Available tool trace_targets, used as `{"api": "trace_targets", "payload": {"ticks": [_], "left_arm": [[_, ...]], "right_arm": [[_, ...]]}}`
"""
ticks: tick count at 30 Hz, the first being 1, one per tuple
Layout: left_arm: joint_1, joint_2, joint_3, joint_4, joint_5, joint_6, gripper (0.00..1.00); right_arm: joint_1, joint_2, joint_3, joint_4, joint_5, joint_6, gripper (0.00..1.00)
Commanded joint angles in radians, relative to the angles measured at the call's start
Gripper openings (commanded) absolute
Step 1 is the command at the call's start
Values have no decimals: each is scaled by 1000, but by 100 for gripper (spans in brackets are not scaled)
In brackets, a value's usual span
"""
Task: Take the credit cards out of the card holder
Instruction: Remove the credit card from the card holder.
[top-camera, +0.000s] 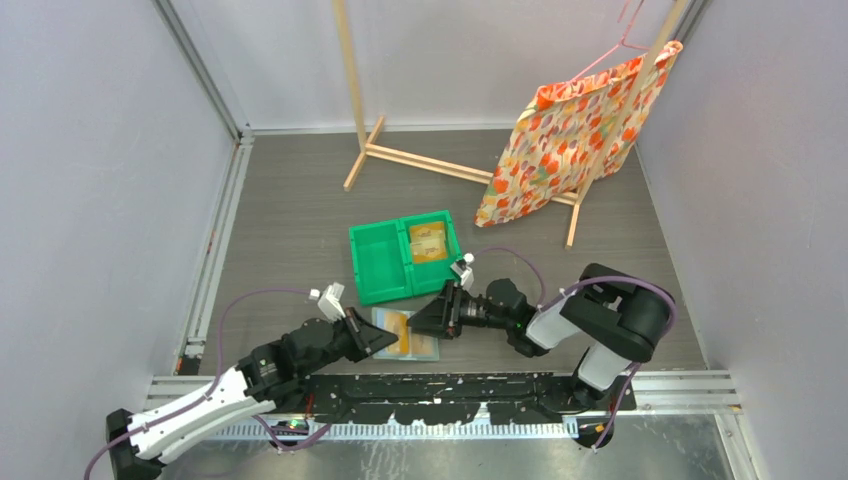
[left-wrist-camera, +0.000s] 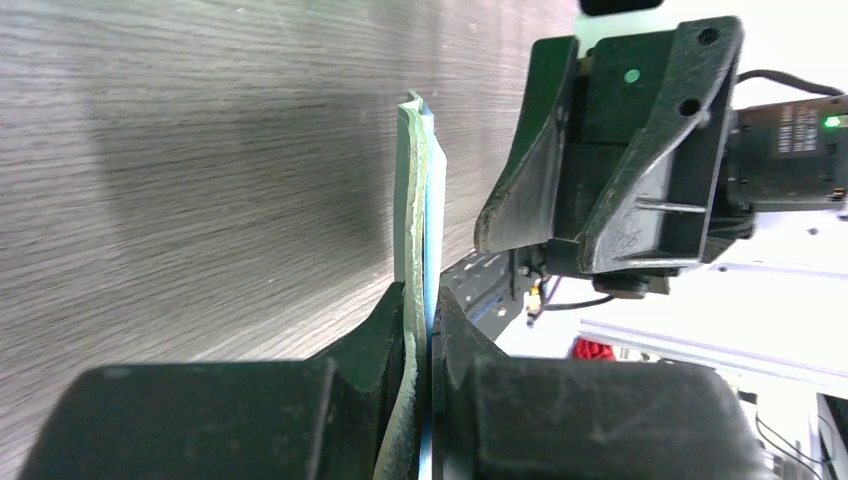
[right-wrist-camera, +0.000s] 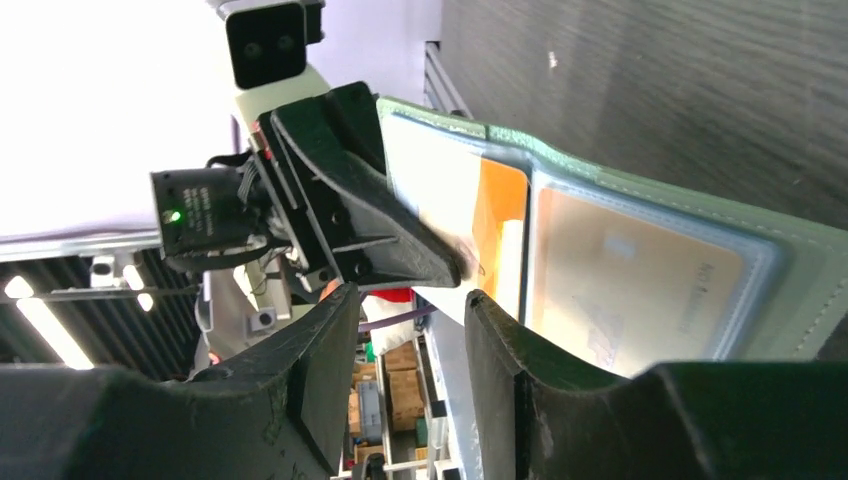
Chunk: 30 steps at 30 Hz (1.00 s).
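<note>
Card holder (top-camera: 410, 338): open, at the middle of the worktop's near edge, between both arms; long axis left to right along that edge.
Left fingers (left-wrist-camera: 398, 325): clenched on the holder's left flap, seen edge-on, grey-green outside and pale blue lining pinched together.
Right fingers (right-wrist-camera: 335, 335): parted, grasping nothing; tips just beside the holder's inner face, pointing left.
Orange card (right-wrist-camera: 500, 215): partly showing at a slot, just beyond the right fingertips; right arm the nearer.
Coming move, judged: pinch that card, draw it back toward the right arm.
Room: open worktop (top-camera: 300, 220) rightward; green bin (top-camera: 378, 262) close behind, cards (top-camera: 427, 242) in its right compartment.
</note>
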Motion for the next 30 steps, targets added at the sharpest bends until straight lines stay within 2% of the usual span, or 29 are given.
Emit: {"api": "trace_targets", "payload": {"ticks": [1,5,13,21,30], "left_arm": [[0,-90,-55,-165,15,27,1],[0,-221,-55,-235,16,15,1],[1,-139,-5,-136,35,47,1],[0,-224,26,-154,36,40,0],[1,-214,35,-73,57,44,1]], "right_arm": [[4,-112,-47,79,7,11,49],[4,-253,-45,-110,11,-52,50],[3,-415,18,-337,9,-131,52],[10,-335,43,-273,-17,-118,54],[20,-289,60,-250,-29,-120,54]]}}
